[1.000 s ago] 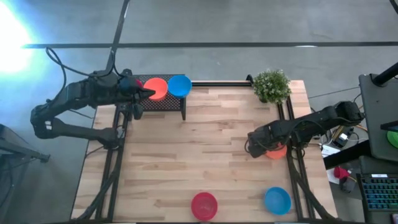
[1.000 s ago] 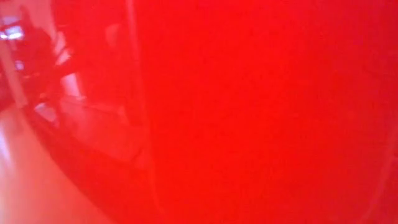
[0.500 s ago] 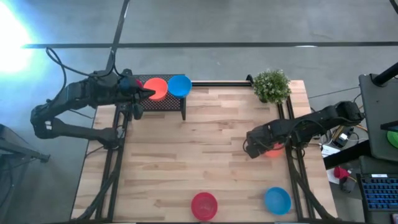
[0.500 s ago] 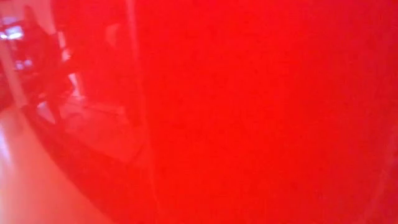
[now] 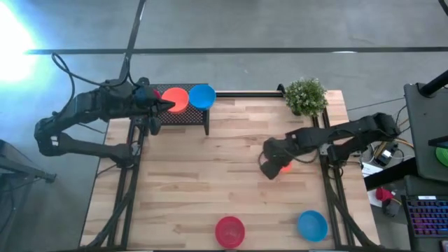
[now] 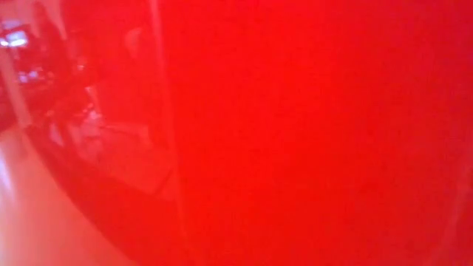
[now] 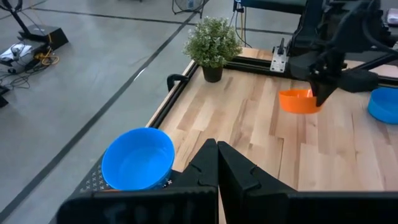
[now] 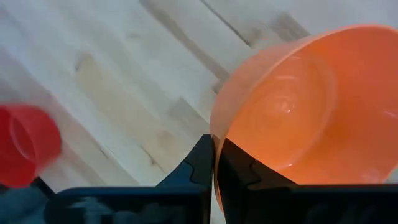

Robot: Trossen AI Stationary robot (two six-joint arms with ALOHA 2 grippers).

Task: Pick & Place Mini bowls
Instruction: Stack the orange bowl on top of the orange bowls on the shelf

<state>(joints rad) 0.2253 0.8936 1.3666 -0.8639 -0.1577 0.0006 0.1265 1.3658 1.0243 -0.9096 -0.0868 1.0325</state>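
Observation:
My right gripper (image 5: 271, 166) is shut on an orange mini bowl (image 8: 292, 112), right of the table's middle. It shows in the left wrist view too, as the orange bowl (image 7: 300, 101). At the far left corner my left gripper (image 7: 217, 158) is shut with nothing between its fingers. It stays over a black rack (image 5: 183, 115) that carries an orange-red bowl (image 5: 175, 99) and a blue bowl (image 5: 201, 96). Near the front edge, a red bowl (image 5: 229, 230) and a blue bowl (image 5: 312, 225) rest on the table. My right gripper pinches the orange bowl's rim (image 8: 216, 132), one finger inside the bowl and one outside. The fingers come slanting down from the table's right side. The bowl hangs tilted at the fingertips, its hollow turned toward the wrist, and it looks clear of the wood.
A small green potted plant (image 5: 305, 96) stands at the far right corner. The low view is filled by the red bowl (image 6: 295, 133) right in front of the camera. Bare wood (image 5: 210, 168) lies across the table's middle. Black frame rails (image 5: 329, 189) run along both sides.
My right gripper has moved from the table's right edge toward its middle, taking the orange bowl along. My left arm has kept still.

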